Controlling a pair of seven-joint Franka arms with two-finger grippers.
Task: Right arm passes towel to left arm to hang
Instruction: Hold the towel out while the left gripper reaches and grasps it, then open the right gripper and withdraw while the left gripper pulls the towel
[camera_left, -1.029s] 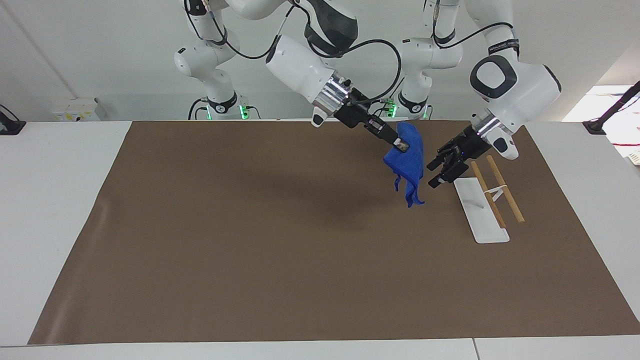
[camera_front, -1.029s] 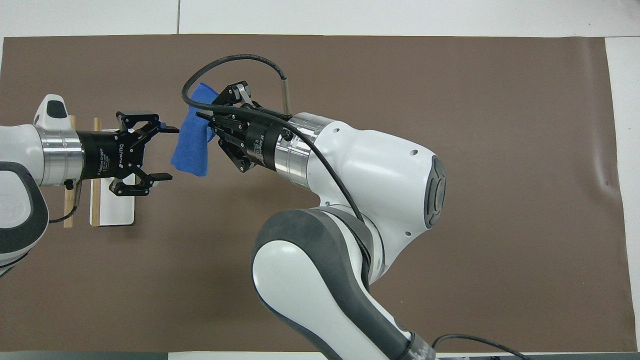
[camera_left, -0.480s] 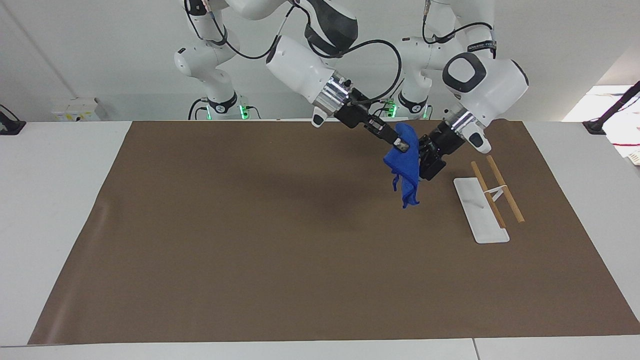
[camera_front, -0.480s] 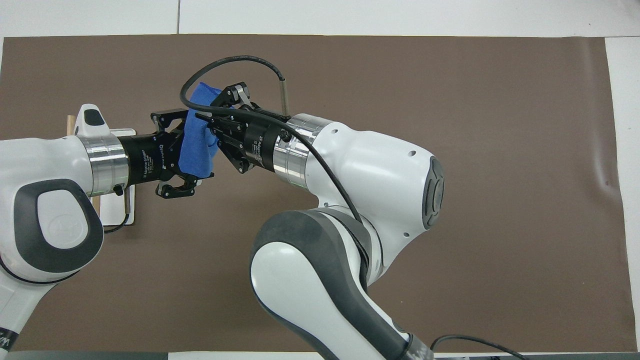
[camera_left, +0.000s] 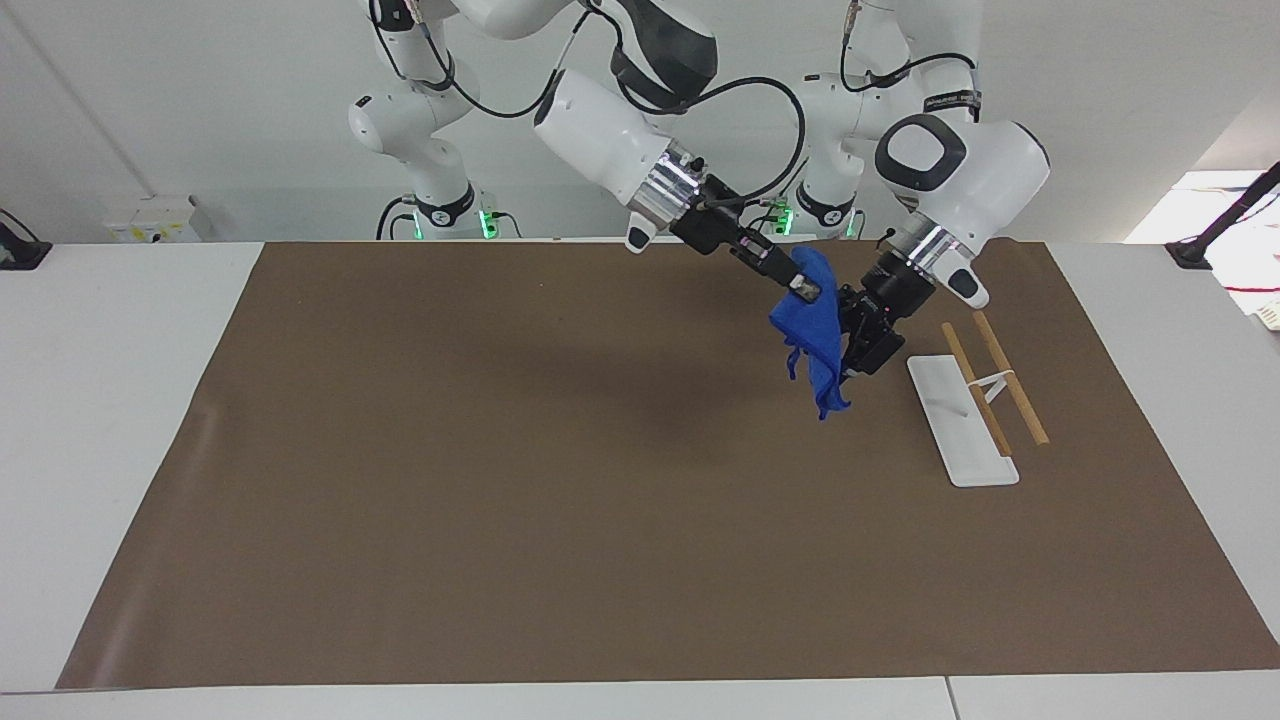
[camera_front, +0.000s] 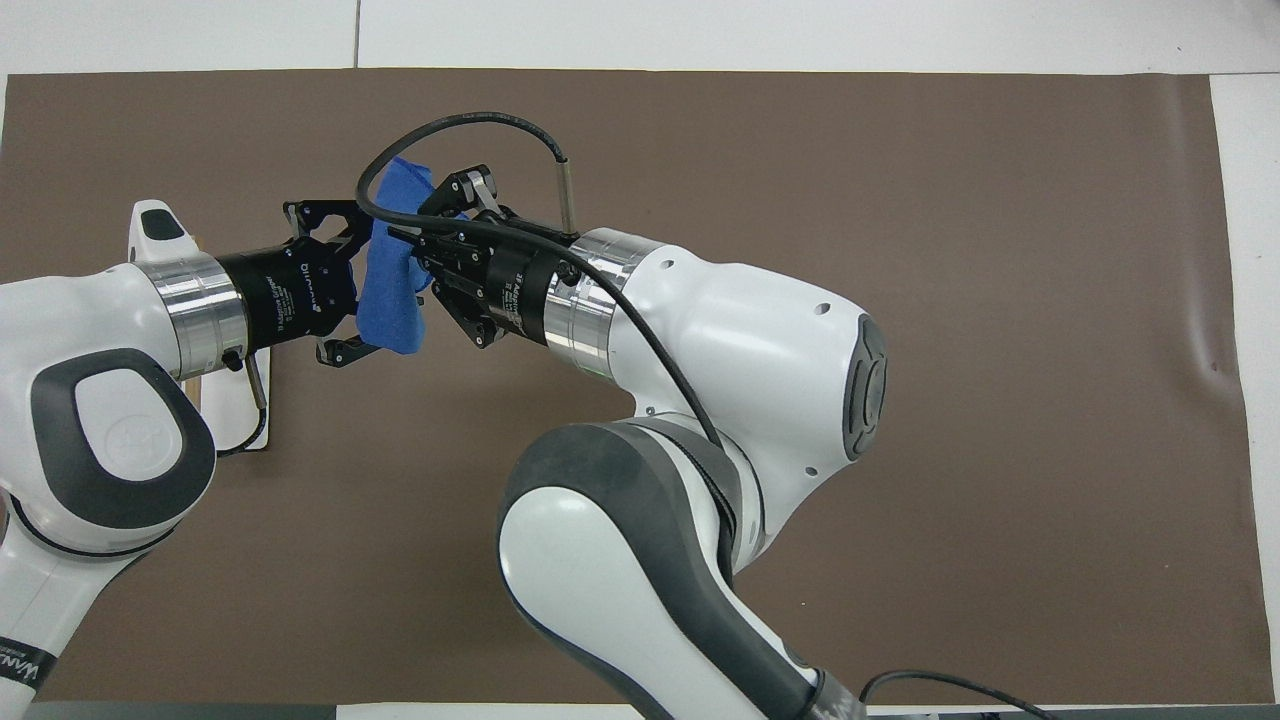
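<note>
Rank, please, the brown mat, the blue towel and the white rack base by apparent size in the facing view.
1. The brown mat, by far the largest.
2. The blue towel and the white rack base look alike; the towel hangs raised and bunched, so I will not rank them.

The right gripper (camera_left: 800, 285) and left gripper (camera_left: 852, 335) crowd together around the hanging towel (camera_left: 818, 335), up over the brown mat (camera_left: 500, 500). Just beside them, toward the left arm's end, the white rack (camera_left: 962, 420) with wooden rods (camera_left: 1010, 377) blocks low passage. The mat toward the right arm's end lies bare.
</note>
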